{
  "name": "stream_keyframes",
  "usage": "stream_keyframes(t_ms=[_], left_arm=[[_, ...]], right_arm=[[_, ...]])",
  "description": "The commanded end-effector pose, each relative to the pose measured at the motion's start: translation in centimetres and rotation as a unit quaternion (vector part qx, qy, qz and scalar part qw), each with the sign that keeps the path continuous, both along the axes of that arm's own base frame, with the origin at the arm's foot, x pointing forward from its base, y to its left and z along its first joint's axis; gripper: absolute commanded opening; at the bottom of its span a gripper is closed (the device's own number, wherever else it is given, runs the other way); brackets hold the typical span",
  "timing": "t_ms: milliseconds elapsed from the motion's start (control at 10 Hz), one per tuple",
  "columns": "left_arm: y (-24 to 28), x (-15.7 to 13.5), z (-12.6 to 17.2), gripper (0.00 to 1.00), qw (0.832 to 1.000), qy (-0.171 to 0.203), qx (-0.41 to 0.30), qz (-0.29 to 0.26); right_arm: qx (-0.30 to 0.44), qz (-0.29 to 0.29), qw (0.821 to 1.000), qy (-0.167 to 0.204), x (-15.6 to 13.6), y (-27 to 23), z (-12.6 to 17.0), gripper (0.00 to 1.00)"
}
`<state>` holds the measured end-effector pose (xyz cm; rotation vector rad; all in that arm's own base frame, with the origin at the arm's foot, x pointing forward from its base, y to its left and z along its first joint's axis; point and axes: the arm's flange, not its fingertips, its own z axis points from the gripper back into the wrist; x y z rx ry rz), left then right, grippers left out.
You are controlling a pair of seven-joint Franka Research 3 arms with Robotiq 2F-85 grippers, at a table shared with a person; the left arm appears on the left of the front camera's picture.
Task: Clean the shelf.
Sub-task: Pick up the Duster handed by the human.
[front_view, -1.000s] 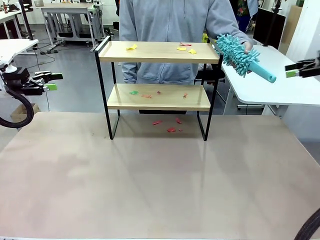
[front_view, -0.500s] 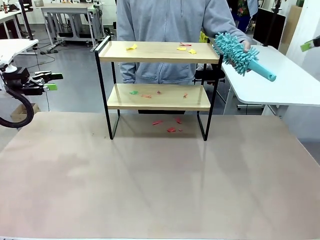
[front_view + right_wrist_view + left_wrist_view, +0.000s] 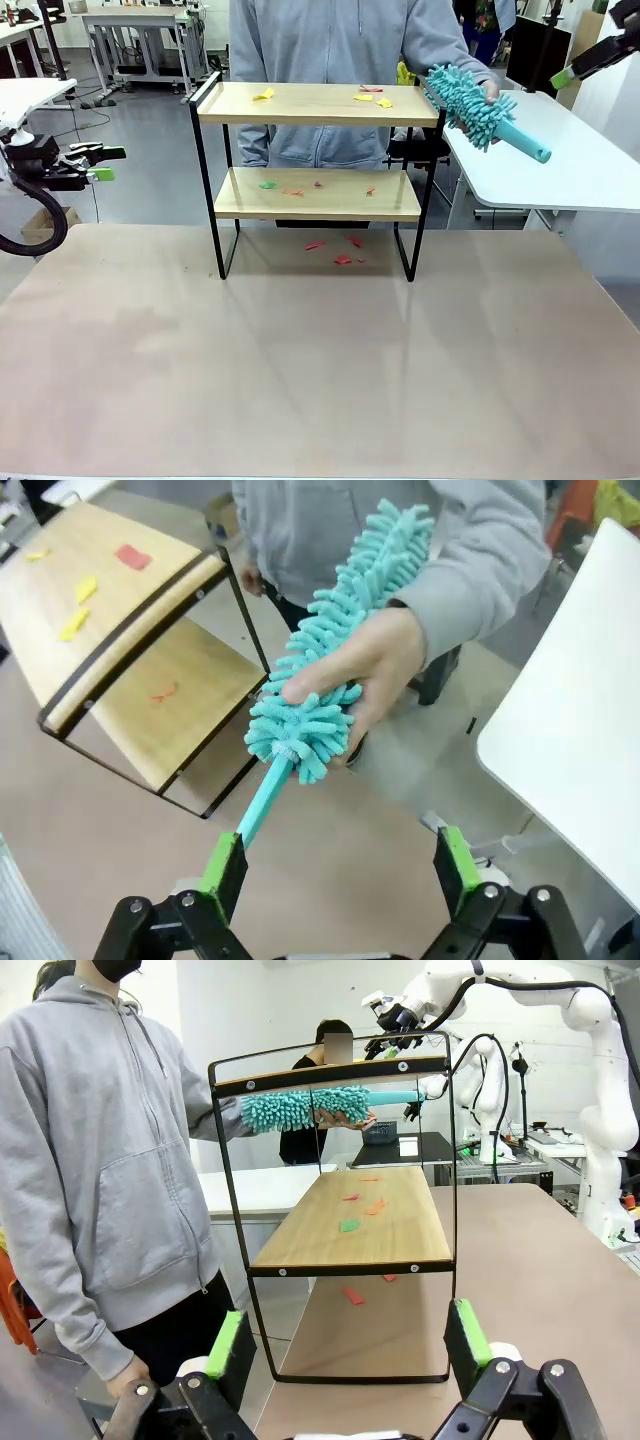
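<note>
Both gape wide: left end effector (image 3: 346, 1345) aside, right end effector (image 3: 340, 865) facing the duster (image 3: 300, 728) a hand (image 3: 372, 665) offers handle-first just ahead, littered shelf (image 3: 150, 685) beyond-left; handover seems in hand, needing a centred close on the handle.

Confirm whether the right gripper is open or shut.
Open: the right gripper has its green-padded fingers wide apart, clamping nothing; the person's hand holds the duster.

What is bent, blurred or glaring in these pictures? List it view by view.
Front view: even soft light, sharp, faint sheen with the shelf legs mirrored on the table. Left wrist view: wide-angle bows the shelf's black uprights. Right wrist view: shelf boards curve, duster sharp.
</note>
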<state>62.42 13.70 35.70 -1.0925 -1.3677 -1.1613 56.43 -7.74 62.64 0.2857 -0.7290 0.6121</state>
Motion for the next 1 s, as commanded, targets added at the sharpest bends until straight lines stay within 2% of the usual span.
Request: stream_keyframes(t_ms=[0, 400, 600, 900], left_arm=[[0.0, -0.1, 0.2, 1.00, 1.000, -0.003, -0.001, -0.002], [0.0, -0.1, 0.2, 1.00, 1.000, -0.003, -0.001, -0.002], [0.0, -0.1, 0.2, 1.00, 1.000, -0.003, -0.001, -0.002], [0.0, -0.1, 0.2, 1.00, 1.000, -0.003, -0.001, -0.002]], right_arm=[[0.000, 0.006, 1.000, -0.002, 0.2, -2.3, 0.2, 1.00], [0.000, -0.008, 1.000, 0.003, -0.2, -2.2, -0.1, 1.00], [-0.013, -0.104, 0.994, -0.006, -3.3, 0.3, 1.3, 1.00], [-0.002, -0.154, 0.988, 0.026, -6.5, 4.3, 0.5, 1.00]])
